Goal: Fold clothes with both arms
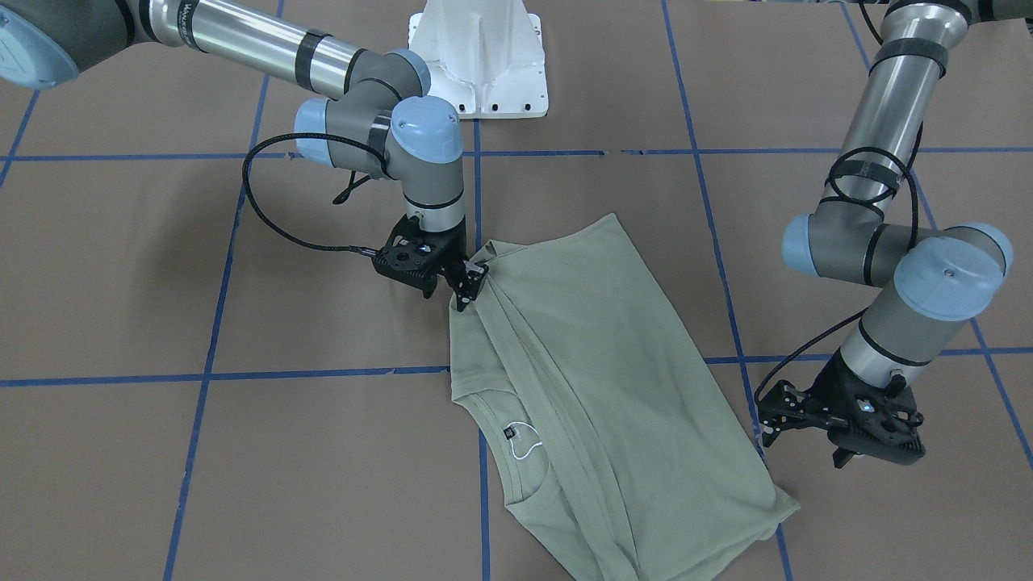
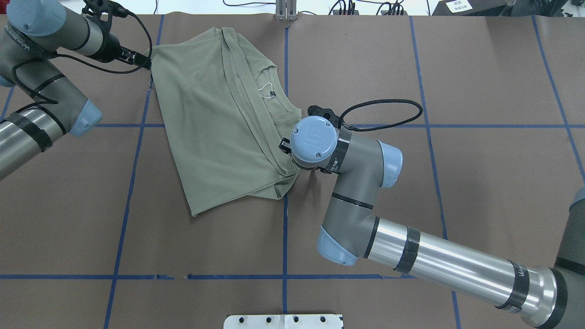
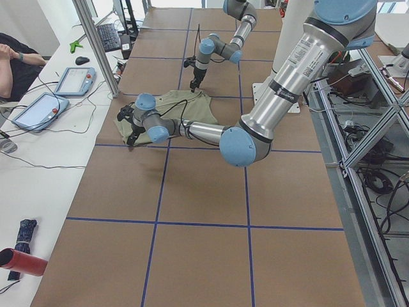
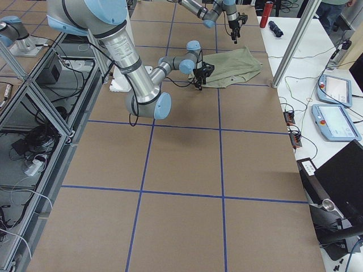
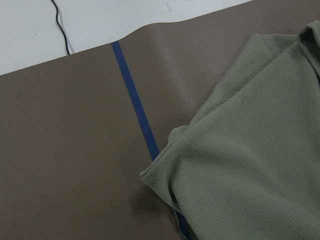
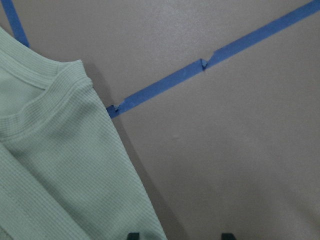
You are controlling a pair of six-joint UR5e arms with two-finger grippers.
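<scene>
Sage-green shirt: lies flat on the brown table, between the two grippers. One side is folded over the body in long pleats. The neck points toward the right gripper's side.
Neck label: black, face up inside the round neck, with a white string loop beside it.
Right gripper: low at the shirt's folded edge. The wrist view shows its fingertips set wide, with the fabric edge just beside one of them and mostly bare table between. It grips nothing.
Left gripper: low over the table, just beside the shirt's opposite edge, near the corner on the operators' side. The front view shows its fingers spread with nothing held. In the wrist view that corner lies slack on the table.
Right arm: reaches to the table's centre line, wrist pointing straight down.
Left arm: extends to the far side of the table.
Tape: blue lines mark a grid on the table, and one runs under the shirt.
</scene>
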